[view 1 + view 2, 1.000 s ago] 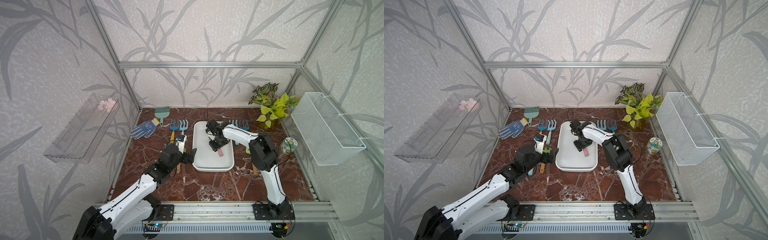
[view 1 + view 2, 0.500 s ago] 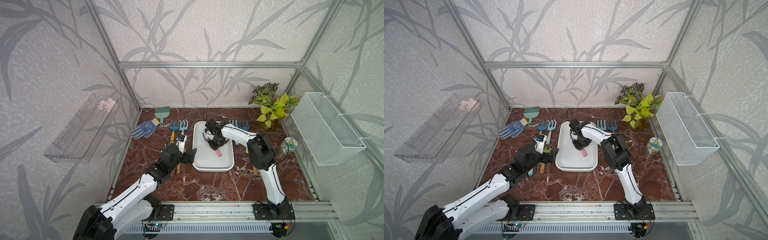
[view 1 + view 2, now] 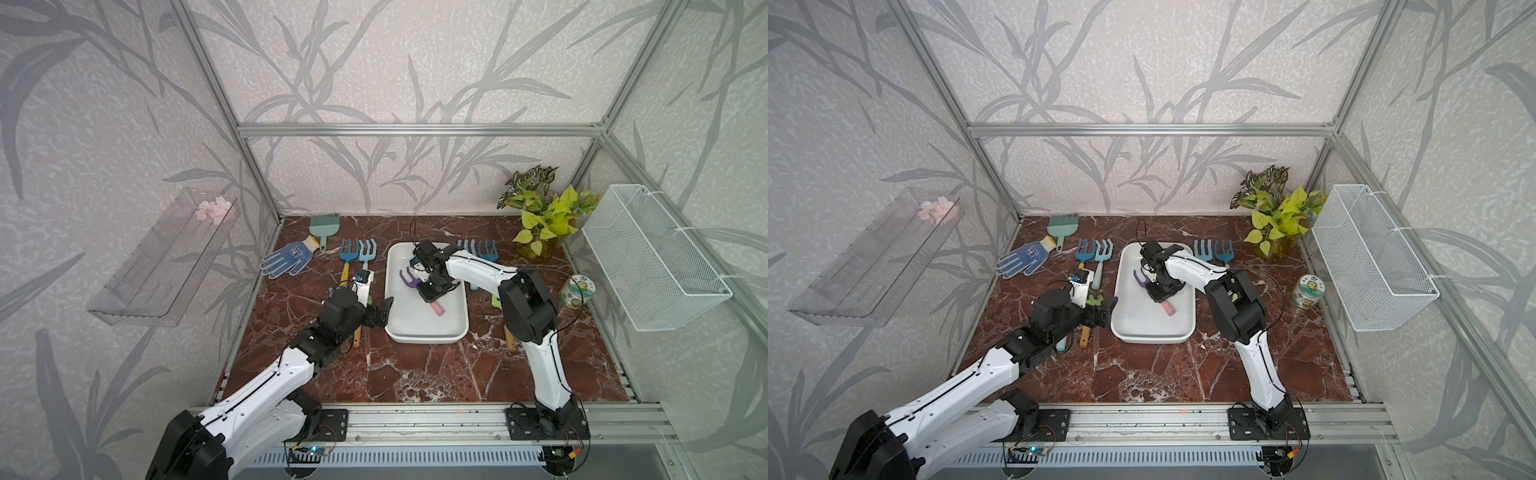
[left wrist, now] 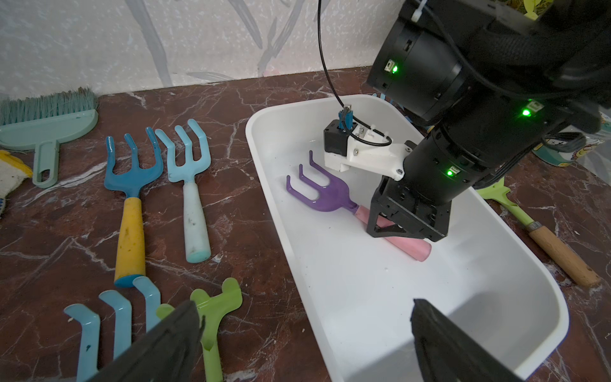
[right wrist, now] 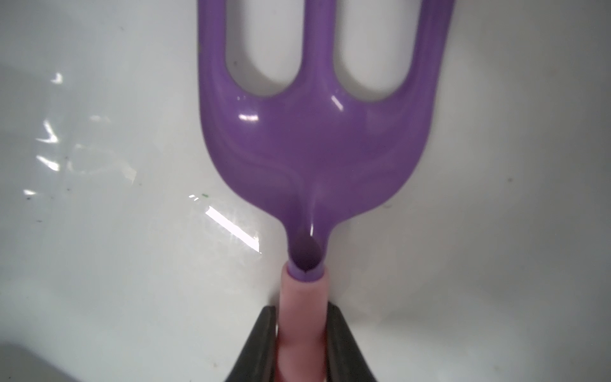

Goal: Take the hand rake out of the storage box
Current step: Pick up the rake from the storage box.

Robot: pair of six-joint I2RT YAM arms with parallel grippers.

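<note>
Down in the storage box, the right tool is clamped on the pink handle of the hand rake, which looks to be resting on the box floor. So grab's done, lift isn't. Next I'd go straight up over the rim, then out to the bench. Left tool hangs wide open beside the box, empty.
</note>
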